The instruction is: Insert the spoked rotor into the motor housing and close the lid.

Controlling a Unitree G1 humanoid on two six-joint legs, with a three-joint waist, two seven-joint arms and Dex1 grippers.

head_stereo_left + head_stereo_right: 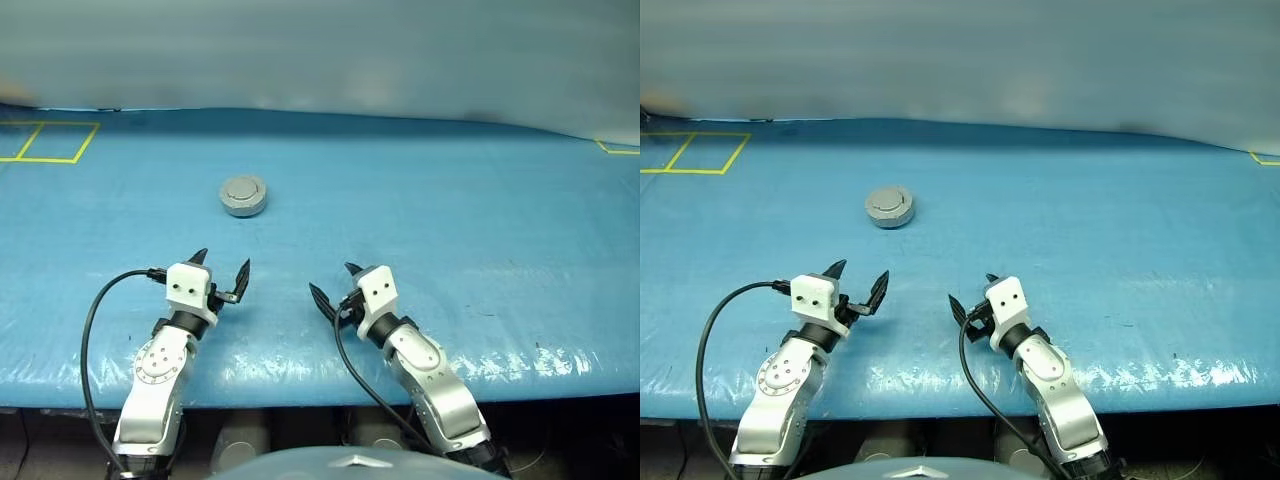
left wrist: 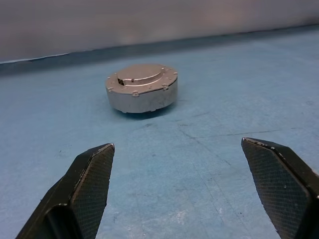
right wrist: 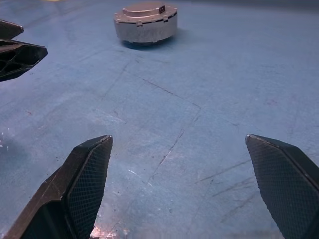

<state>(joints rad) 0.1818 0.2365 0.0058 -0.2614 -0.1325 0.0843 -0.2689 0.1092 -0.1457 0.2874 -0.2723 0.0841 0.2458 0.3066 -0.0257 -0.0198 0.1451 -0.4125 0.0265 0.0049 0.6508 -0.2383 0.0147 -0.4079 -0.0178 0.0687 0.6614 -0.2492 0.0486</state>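
- blue sheet (image 1: pixel 420 210) covers the whole table, wrinkled and glossy along the near edge, with a pale wall behind it.
- yellow tape squares (image 1: pixel 45 142) sit at the far left corner, about 10 o'clock from the sheet's middle; another bit of yellow tape (image 1: pixel 618 148) shows at the far right edge.
- housing (image 1: pixel 243 195) stands alone on the sheet, at roughly 11 o'clock from the middle, a round grey puck resting flat.
- lid (image 2: pixel 142 74) lies closed on top of the housing, plain grey face up with a raised centre, seated level all round as far as the wrist views show.
- rotor cannot be seen; the closed casing hides its inside.
- left gripper (image 1: pixel 222 275) hovers over the near part of the sheet at about 7 o'clock, pointing toward the far side, fingers spread wide with nothing between them.
- from the left gripper the housing lies at about 12 o'clock, well apart from the fingertips (image 2: pixel 94 169).
- right gripper (image 1: pixel 333 287) hovers near the front edge at about 6 o'clock, angled toward the left, fingers also spread wide and empty.
- from the right gripper the housing lies at about 11 o'clock, well apart.
- the two grippers sit near each other, not touching; the left one's fingers show at the edge of the right wrist view.
- black cables (image 1: pixel 90 330) loop out from both wrists over the table's front edge.
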